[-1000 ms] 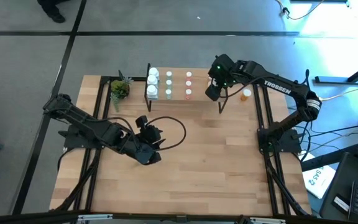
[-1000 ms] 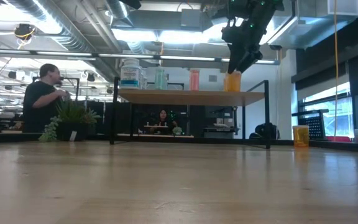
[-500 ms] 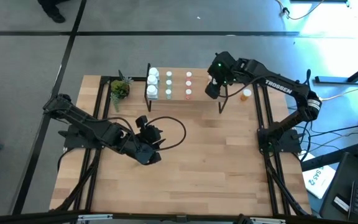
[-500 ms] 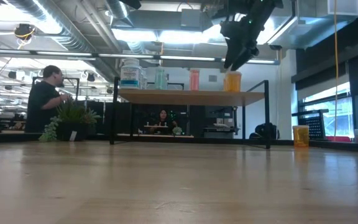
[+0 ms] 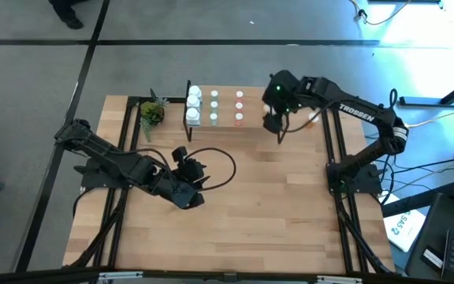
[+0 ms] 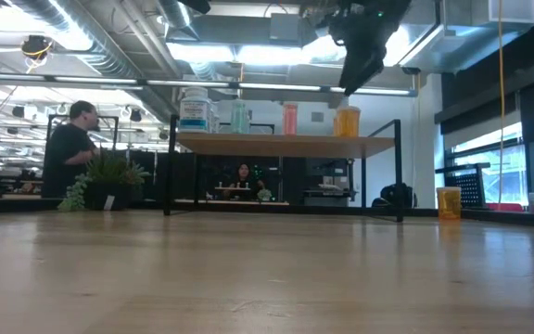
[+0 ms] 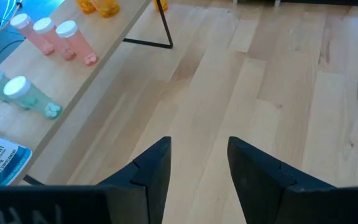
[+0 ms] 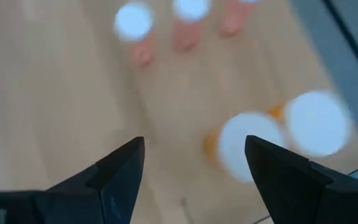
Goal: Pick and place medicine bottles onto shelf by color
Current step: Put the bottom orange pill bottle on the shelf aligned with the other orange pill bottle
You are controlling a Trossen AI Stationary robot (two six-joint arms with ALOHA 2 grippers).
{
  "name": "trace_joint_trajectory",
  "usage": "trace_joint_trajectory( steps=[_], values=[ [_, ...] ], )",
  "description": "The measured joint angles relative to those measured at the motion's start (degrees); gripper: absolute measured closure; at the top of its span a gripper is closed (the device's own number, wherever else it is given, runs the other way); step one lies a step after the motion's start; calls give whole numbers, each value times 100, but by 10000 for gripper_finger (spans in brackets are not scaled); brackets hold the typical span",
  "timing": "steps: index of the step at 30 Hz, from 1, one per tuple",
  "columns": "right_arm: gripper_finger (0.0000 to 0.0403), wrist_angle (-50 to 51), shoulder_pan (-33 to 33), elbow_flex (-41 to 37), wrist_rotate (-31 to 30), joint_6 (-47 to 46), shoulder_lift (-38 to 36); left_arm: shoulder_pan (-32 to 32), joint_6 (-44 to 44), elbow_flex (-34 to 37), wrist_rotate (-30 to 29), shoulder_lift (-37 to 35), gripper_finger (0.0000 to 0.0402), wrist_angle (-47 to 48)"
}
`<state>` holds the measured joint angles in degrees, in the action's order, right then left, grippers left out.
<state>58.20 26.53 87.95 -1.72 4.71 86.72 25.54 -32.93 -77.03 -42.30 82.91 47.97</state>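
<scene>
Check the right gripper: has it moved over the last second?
Yes. The right gripper has risen clear of the orange bottle on the shelf, jaws open.

I work in a big open lab or workshop hall, not a home: bare ducts and pipes [image 6: 109,42] run under the ceiling with strip lights [image 6: 248,85] hanging below them. Past my butcher-block table [image 6: 267,278] are people at desks, one standing by the potted plant [image 6: 105,181], one seated [image 6: 242,178] at a screen. The floor [image 5: 172,55] is grey concrete with taped lines, and cables [image 5: 428,118] trail beside my frame
</scene>
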Motion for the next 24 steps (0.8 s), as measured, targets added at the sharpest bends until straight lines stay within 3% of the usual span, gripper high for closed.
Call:
trace_joint_trajectory(
  steps=[9,24],
  values=[
    [122,709,-616,-16,168,497,-10,-2,2,0,0,-2,250,2],
    [122,780,-617,-23,315,778,629,-2,-1,0,0,-2,250,0]
  ],
)
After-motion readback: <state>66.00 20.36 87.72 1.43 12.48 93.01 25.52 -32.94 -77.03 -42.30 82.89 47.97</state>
